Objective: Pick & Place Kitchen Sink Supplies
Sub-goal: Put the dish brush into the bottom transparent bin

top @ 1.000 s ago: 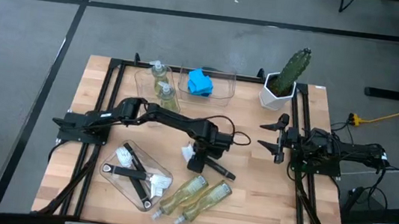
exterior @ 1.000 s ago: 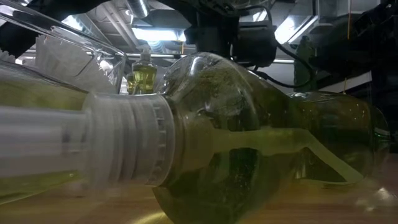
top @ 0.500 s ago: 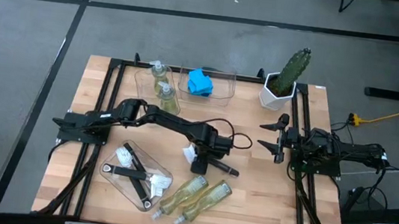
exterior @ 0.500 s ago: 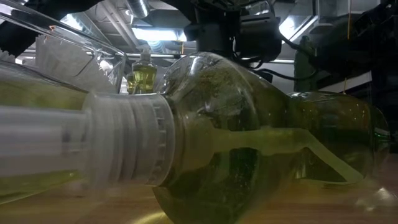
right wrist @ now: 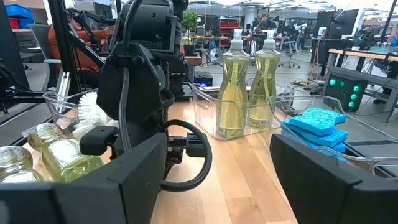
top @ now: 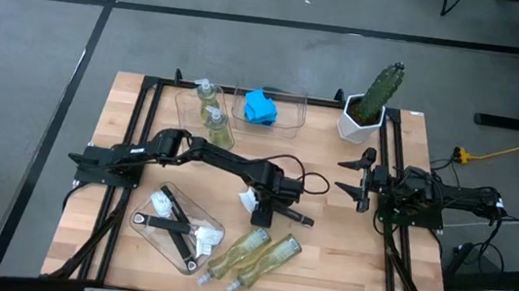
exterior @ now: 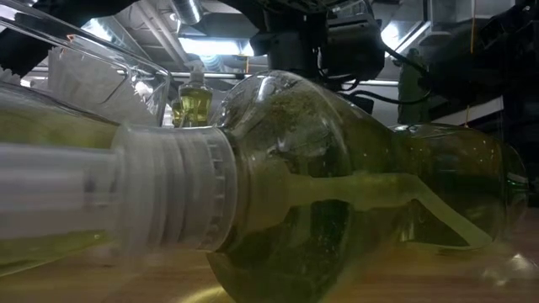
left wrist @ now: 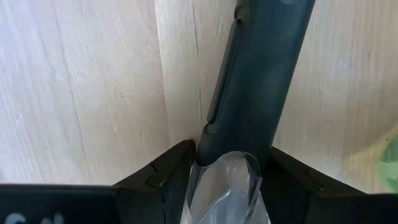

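A dish brush (top: pixel 277 209) with a white head (top: pixel 248 201) and a black handle lies mid-table. My left gripper (top: pixel 268 197) points down over it, shut on the handle (left wrist: pixel 261 81). Two soap bottles (top: pixel 252 252) lie on their sides near the front edge and fill the low view (exterior: pixel 320 194). Two more bottles (top: pixel 210 113) stand in a clear bin at the back. Blue sponges (top: pixel 261 107) lie in the bin beside it. My right gripper (top: pixel 349 175) waits open at the right, pointing level toward the table's left, also seen in its own wrist view (right wrist: pixel 217 180). My left gripper pinches the brush's black handle between its two fingers, at the end (left wrist: pixel 211 134) where the handle meets the clear neck by the head. The fingers come from above and lie across the handle. The brush is about level, low over the wood; whether it rests there I cannot tell.
A clear bin (top: pixel 177 226) at the front left holds other brushes. A green cactus (top: pixel 374 100) in a white pot stands at the back right. Black frame rails (top: pixel 390 160) run along the table's sides. Bare wood shows between the brush and my right gripper.
My left gripper has moved a little to the right and turned a little about its wrist. The brush has turned with it: the handle's free end has swung slightly toward the far edge, while the white head has kept its place.
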